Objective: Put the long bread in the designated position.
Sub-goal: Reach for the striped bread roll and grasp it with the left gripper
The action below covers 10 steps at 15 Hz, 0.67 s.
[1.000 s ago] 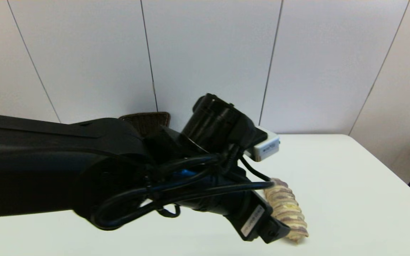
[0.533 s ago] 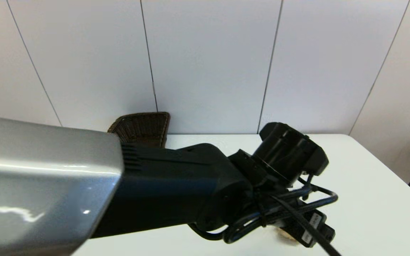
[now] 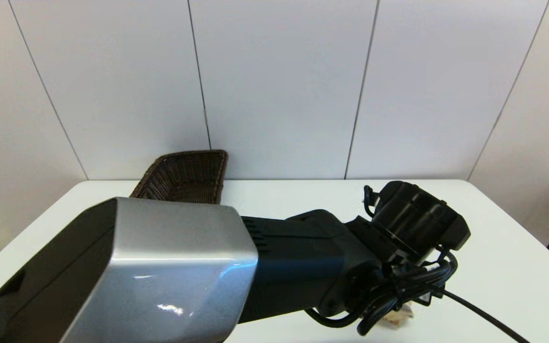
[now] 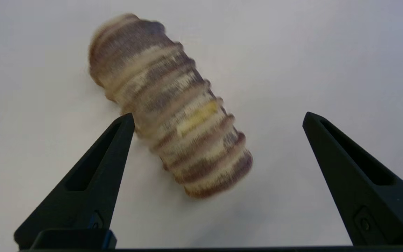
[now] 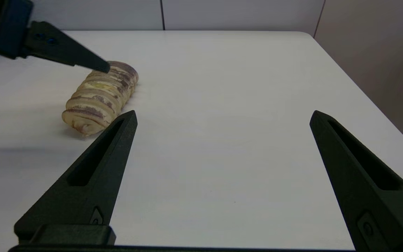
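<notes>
Long bread (image 4: 171, 111) flat on table (image 5: 222, 105); left gripper (image 4: 219, 119) fingers spread above.

The table (image 3: 493, 247) is seen from the head view, high and looking forward and down toward the panelled wall, with much of the near ground blocked by the left arm. From the left wrist, the long bread (image 4: 170, 108) is looked down on from close above, between the spread fingers of the left pincer (image 4: 217, 117). From the right wrist, the same bread is viewed low across the table, farther off; it is shared by all three views.
</notes>
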Tool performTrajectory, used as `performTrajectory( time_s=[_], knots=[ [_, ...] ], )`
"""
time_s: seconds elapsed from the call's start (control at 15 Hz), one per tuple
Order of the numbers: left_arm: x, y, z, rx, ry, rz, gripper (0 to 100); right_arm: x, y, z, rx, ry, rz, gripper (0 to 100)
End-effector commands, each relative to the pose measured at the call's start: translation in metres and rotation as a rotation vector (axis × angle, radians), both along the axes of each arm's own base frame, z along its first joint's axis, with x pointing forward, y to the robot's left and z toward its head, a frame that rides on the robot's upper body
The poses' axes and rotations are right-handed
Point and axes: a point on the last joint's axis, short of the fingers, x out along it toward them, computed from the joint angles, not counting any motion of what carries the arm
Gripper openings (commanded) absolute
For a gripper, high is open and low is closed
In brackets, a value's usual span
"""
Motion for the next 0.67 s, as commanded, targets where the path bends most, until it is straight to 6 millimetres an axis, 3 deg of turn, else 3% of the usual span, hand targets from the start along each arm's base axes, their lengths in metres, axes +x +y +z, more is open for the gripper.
performTrajectory(
  time_s=[0.07,0.4,0.67],
  knots=[
    [0.007,-0.007,-0.018,0.047,-0.035,0.085,100,0.000,0.000,0.000,0.001,0.002,0.002,100],
    [0.011,-0.009,-0.040,0.119,-0.042,0.123,100,0.000,0.000,0.000,-0.001,0.000,0.002,100],
    [0.011,-0.010,-0.042,0.120,-0.037,0.118,100,0.000,0.000,0.000,0.000,0.002,0.000,100]
  ],
)
